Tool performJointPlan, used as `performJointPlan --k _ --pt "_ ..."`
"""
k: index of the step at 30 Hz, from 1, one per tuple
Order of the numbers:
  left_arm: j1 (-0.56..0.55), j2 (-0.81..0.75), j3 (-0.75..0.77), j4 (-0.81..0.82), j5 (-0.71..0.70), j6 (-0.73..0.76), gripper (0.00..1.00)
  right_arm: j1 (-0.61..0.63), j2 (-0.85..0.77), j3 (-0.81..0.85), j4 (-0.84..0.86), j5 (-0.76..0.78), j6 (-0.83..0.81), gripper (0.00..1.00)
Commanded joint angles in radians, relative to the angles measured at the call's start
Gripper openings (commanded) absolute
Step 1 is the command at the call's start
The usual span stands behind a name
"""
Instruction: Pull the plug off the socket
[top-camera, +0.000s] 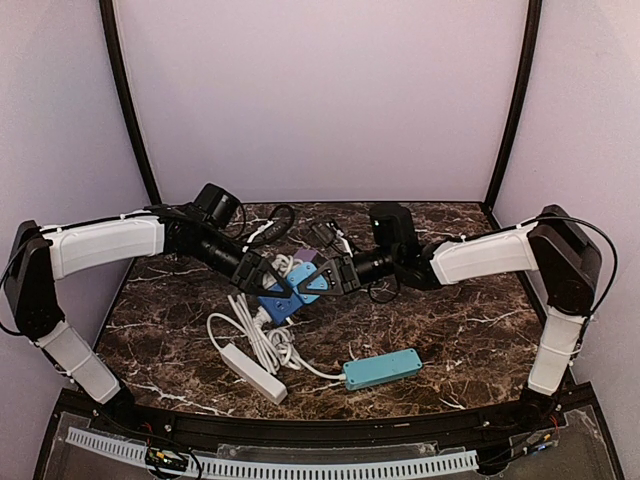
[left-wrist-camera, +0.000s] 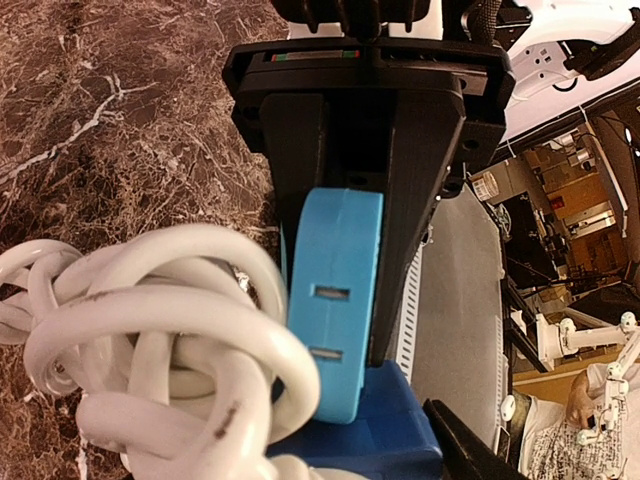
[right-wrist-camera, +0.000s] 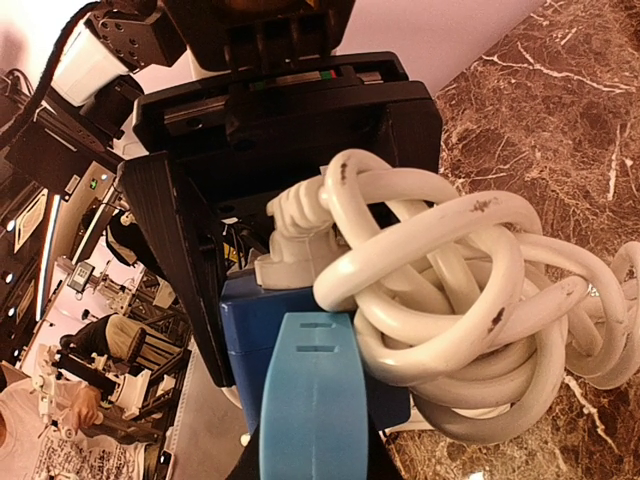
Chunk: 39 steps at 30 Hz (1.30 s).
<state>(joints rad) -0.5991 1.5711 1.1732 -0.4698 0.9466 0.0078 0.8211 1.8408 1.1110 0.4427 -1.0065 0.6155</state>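
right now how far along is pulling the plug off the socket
Done: both pincers are at the blue socket, and the left pincer clamps it. In hand: the right pincer looks closed on the white plug. Left: the plug is seated in the socket, so the actual pull remains.

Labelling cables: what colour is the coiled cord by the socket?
The cord is white with dark scuffs; best in the right wrist view.

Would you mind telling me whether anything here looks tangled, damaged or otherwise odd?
Yes: the white cable is bunched into a knotted coil right against the blue socket and white plug, and it shows dark scuff marks.
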Motion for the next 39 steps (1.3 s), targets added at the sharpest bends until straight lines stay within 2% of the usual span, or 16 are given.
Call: performJointPlan --k 1,5,12,17,28,39 --pt "-0.009 -0.059 0.011 0.092 0.041 0.019 0.5 0.016 -0.01 -0.003 0.114 -0.059 0.069 0.0" --pt "-0.009 -0.065 0.012 0.092 0.049 0.018 0.5 0.017 -0.022 -0.004 0.052 -0.004 0.01 0.0" --pt "-0.008 -0.069 0.014 0.09 0.062 0.014 0.5 0.018 -0.047 0.033 -0.236 0.156 -0.199 0.0" --pt "-0.008 -0.068 0.015 0.089 0.068 0.013 0.5 0.018 -0.057 0.039 -0.305 0.213 -0.251 0.0" --pt "-0.008 -0.064 0.014 0.081 0.042 0.019 0.5 0.013 -0.056 0.044 -0.23 0.163 -0.153 0.0" --pt "-0.008 -0.062 0.013 0.077 0.033 0.025 0.49 -0.035 -0.097 -0.045 0.095 -0.023 0.074 0.0"
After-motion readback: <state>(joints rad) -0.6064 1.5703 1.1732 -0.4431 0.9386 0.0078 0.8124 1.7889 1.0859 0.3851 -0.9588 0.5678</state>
